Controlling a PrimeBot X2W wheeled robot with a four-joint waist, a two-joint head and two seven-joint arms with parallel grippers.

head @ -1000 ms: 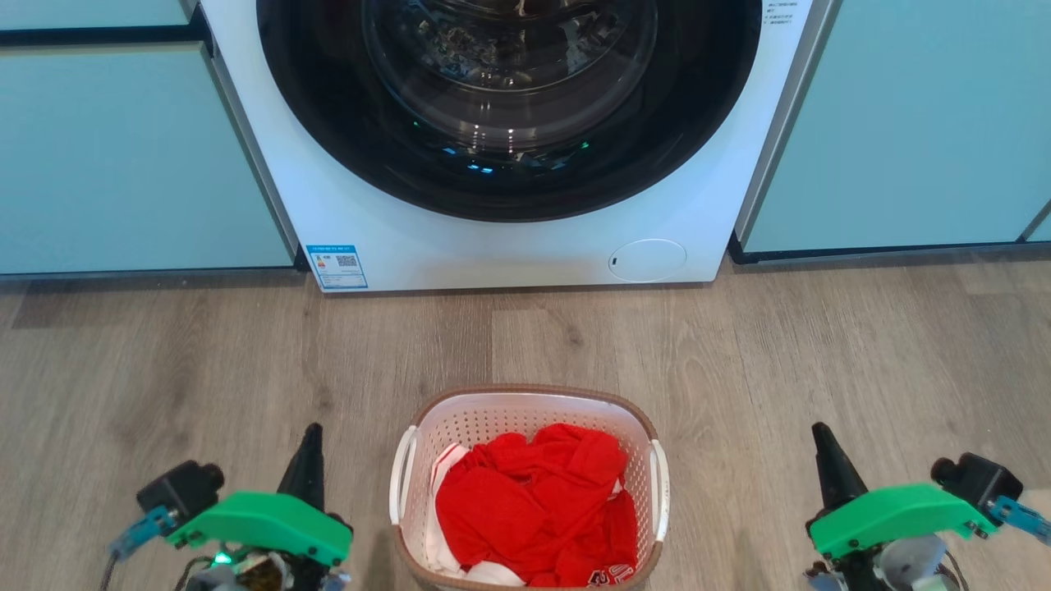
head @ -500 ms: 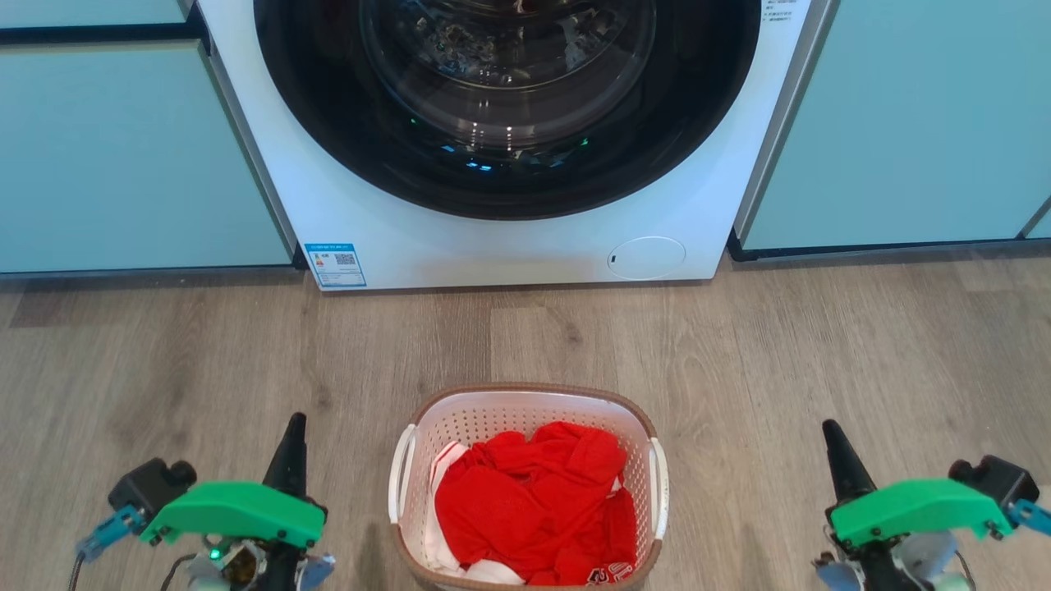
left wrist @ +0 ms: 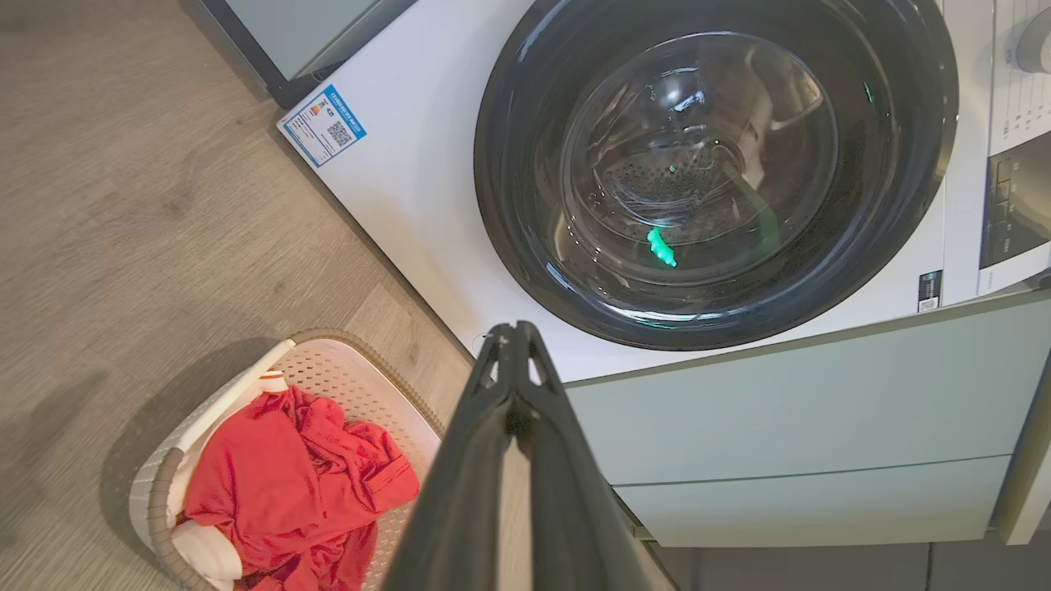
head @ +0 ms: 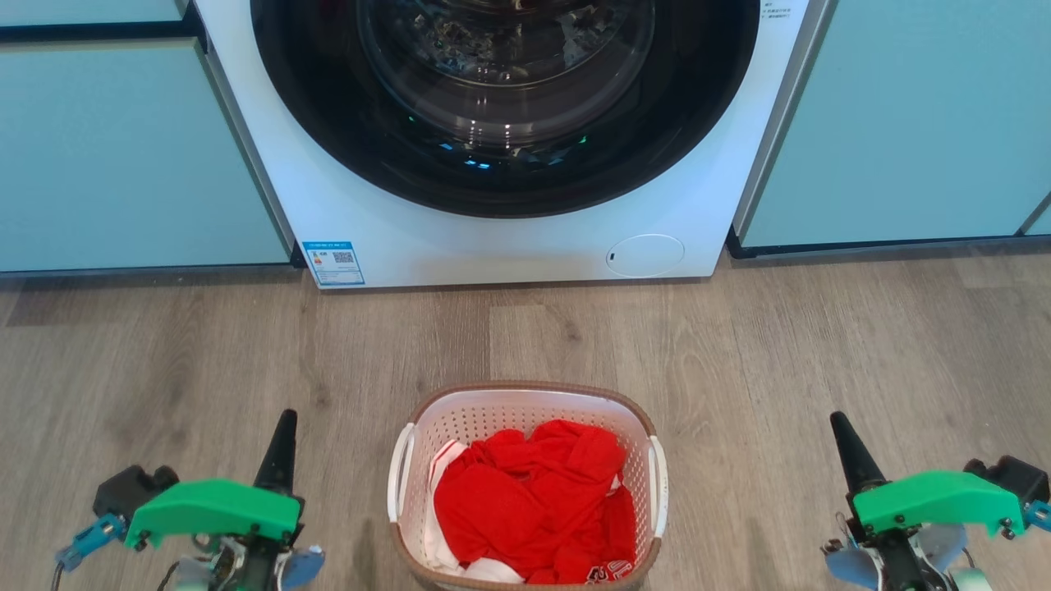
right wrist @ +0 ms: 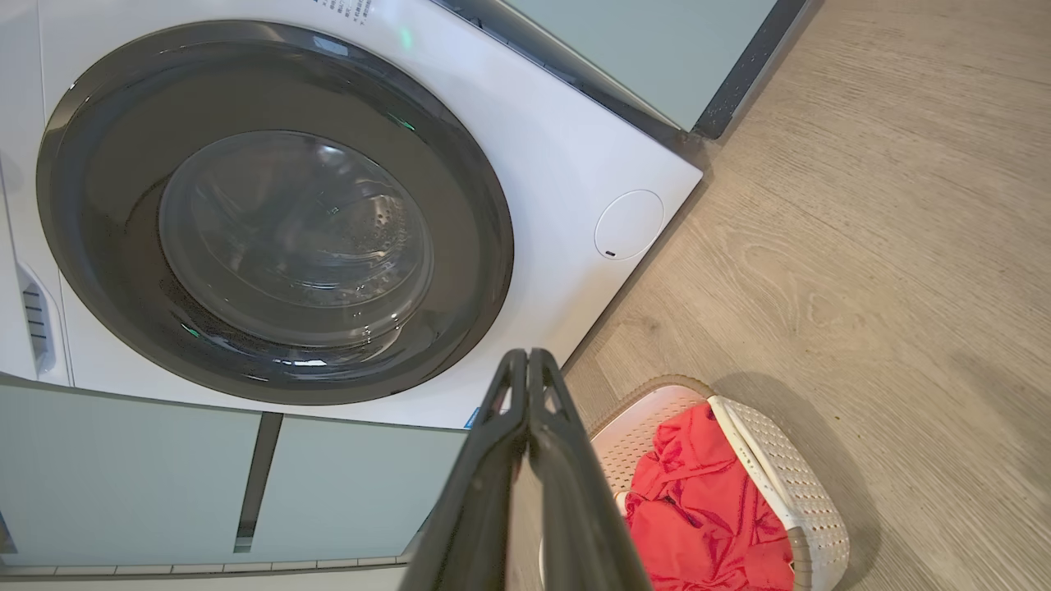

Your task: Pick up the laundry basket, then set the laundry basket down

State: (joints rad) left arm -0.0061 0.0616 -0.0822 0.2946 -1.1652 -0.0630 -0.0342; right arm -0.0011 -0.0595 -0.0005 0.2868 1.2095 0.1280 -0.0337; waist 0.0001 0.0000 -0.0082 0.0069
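The laundry basket (head: 525,387), white perforated plastic with a brown woven-look rim and two white side handles, stands on the wood floor (head: 780,353) before the washing machine (head: 345,205), with red clothes (head: 534,501) inside. The left gripper (head: 283,423) and right gripper (head: 839,423) hang either side, well apart from it, each with fingers pressed together on nothing. The left wrist view takes in the washer's control panel (left wrist: 1014,209); the right wrist view, the basket's outer wall.

right gripper (right wrist: 525,365) bottom center, fingers pressed together, nothing between. washing machine (right wrist: 566,156) upper left. laundry basket (right wrist: 792,484) with red clothes (right wrist: 698,513) lower right, on wood floor (right wrist: 887,246).
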